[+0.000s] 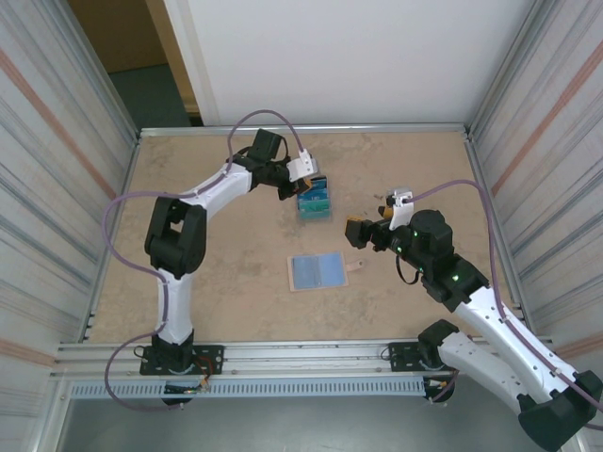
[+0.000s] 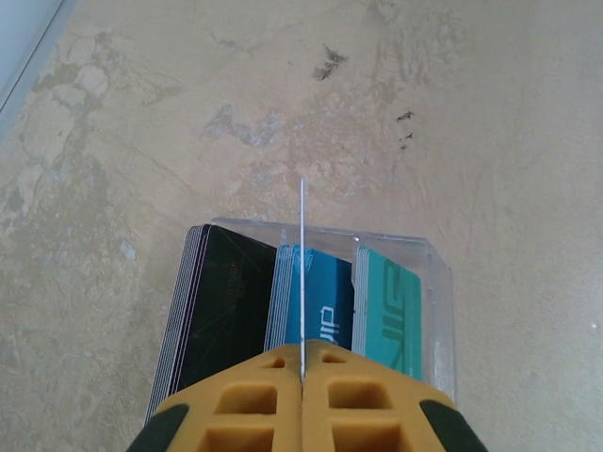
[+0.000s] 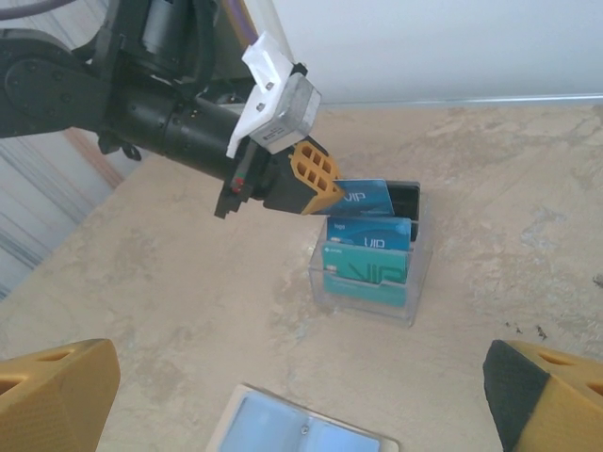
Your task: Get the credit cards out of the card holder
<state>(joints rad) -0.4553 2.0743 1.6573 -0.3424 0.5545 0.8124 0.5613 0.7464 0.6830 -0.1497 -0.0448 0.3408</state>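
The left gripper (image 2: 301,363) clamps 1 blue credit card (image 2: 301,273) edge-on above the clear box (image 2: 435,282) near the far edge of the bench (image 1: 198,292), likely to file it by colour, while the card holder (image 1: 317,270) lies open mid-bench, the right gripper (image 1: 357,233) spread wide nearby.

A: What does the left end effector (image 2: 301,369) grip?
B: A thin card (image 2: 301,254), seen edge-on, pinched in its yellow jaws.
A: And beneath it?
B: A clear box (image 2: 438,282) on the mottled surface (image 2: 170,122), with black cards (image 2: 221,301), blue cards (image 2: 328,306) and teal cards (image 2: 391,315) side by side.
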